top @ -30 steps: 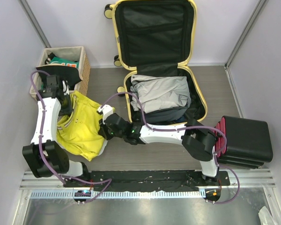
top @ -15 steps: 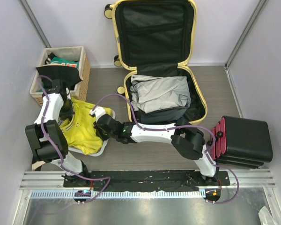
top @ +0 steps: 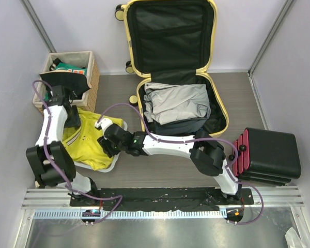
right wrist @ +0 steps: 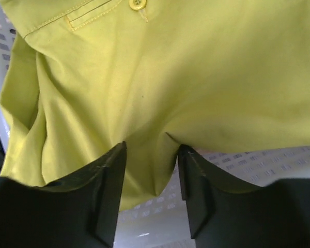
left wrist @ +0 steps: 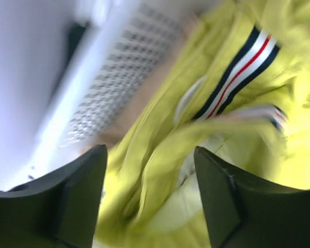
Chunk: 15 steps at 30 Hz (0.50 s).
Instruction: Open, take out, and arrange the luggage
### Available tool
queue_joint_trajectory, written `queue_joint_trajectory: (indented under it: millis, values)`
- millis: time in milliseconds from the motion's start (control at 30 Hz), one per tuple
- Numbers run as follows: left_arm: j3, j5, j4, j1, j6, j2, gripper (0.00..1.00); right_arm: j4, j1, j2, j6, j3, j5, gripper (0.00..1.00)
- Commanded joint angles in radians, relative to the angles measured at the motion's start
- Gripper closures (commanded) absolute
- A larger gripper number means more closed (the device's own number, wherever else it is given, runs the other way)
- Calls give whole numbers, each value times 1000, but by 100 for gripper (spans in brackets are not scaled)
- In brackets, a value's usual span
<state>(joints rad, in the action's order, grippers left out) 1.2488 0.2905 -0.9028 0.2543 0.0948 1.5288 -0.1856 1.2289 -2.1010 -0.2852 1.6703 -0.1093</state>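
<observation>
The hard, smooth, pale-yellow luggage point(top: 170, 39) with round corners lies open at the tabletop's far edge, with soft grey clothes point(top: 175, 103) inside. A soft yellow shirt point(top: 85, 147) rests on a white holey tray point(right wrist: 248, 157). The left jaws and right jaws pinched it before. Now both have let go.

Setting: robot laboratory test cell. Plain grey partition walls point(top: 10, 51) on aluminium posts point(top: 271, 33); wood-grain table point(top: 113, 88); arms point(top: 170, 146) bolted to perforated metal rail point(top: 160, 213); purple cabling point(top: 125, 105); props: luggage point(top: 170, 46), wicker basket point(top: 94, 82).
</observation>
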Motion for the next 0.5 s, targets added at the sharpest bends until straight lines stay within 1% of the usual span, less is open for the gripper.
queue_joint_trajectory:
  millis: [0,33,100,167,200,233,267,300,333,367,400,433,467]
  values:
    - [47,139,110,8,-3,-171,24,-61,12,110,46,80,51,44]
    - [52,185,114,11,-4,-208,18,-58,12,122,55,85,43,42]
    - [51,220,134,14,6,-246,16,-31,12,156,64,78,20,41]
    - [23,187,189,14,29,-318,15,10,12,173,84,57,11,41]
    - [0,152,220,14,64,-344,15,56,12,171,92,45,-3,41]
    - [-29,68,254,16,86,-386,15,69,12,161,107,49,-7,46]
    - [-76,18,304,14,112,-397,16,77,12,147,116,58,-13,48]
    - [-104,-26,329,13,172,-403,17,89,11,125,127,87,-26,49]
    - [-132,-109,350,14,206,-404,19,90,11,77,135,107,-32,50]
    - [-190,-144,401,16,238,-391,19,86,6,47,145,129,-33,51]
    - [-221,-186,430,14,302,-375,20,81,3,21,147,169,-35,51]
    - [-250,-218,491,14,342,-360,21,81,-2,-37,146,186,-33,52]
    - [-317,-276,528,14,374,-328,21,75,-6,-63,139,204,-36,52]
